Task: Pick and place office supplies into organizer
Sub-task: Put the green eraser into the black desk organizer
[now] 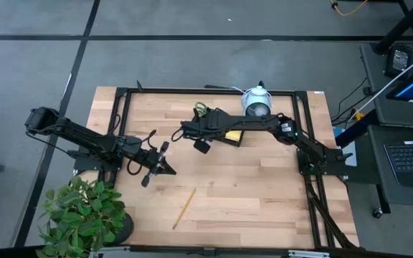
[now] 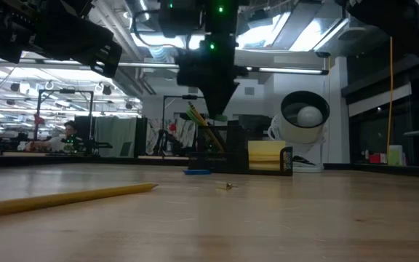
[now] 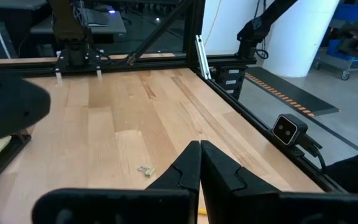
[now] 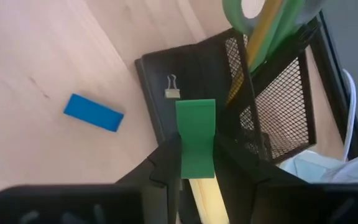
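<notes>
Right wrist view: green piece (image 4: 196, 138) lengthwise btwn fingers (image 4: 160, 171)

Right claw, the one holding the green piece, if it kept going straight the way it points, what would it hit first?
Most likely the black organizer. The right claw is shut on the green piece and aimed at the low front compartment, where a small binder clip lies. Depth is unclear, so the compartment floor is a guess.

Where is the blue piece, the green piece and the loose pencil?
blue piece (image 4: 94, 112), right wrist view, middle of its top face.
green piece (image 4: 196, 140), right wrist view, its flat front.
loose pencil (image 1: 184, 208), high view, middle of its shaft.
</notes>
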Controlling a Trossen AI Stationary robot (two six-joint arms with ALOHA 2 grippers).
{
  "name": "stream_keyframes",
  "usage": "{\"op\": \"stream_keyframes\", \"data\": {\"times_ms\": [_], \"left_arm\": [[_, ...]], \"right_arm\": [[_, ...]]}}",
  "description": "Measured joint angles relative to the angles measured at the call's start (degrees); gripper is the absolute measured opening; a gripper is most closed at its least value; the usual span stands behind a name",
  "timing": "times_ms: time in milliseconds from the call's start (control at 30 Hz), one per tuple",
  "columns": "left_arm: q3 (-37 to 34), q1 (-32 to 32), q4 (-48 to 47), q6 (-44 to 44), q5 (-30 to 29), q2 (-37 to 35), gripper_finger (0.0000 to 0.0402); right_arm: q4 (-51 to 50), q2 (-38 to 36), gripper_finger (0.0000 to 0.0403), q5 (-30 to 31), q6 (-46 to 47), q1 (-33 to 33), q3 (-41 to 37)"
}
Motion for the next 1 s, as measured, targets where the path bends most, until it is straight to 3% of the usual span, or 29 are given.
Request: {"op": "stream_keyframes", "data": {"times_ms": [867, 1000], "left_arm": [[0.0, 0.0, -0.8, 0.0, 0.0, 0.0, 0.0005], [0.0, 0.0, -0.8, 0.0, -0.4, 0.0, 0.0004]], "right_arm": [[14.5, 0.1, 0.0091, -1.2, -2.8, -2.1, -13.6], [15.0, 0.1, 0.0091, 1.6, -2.7, -2.1, -13.9]]}}
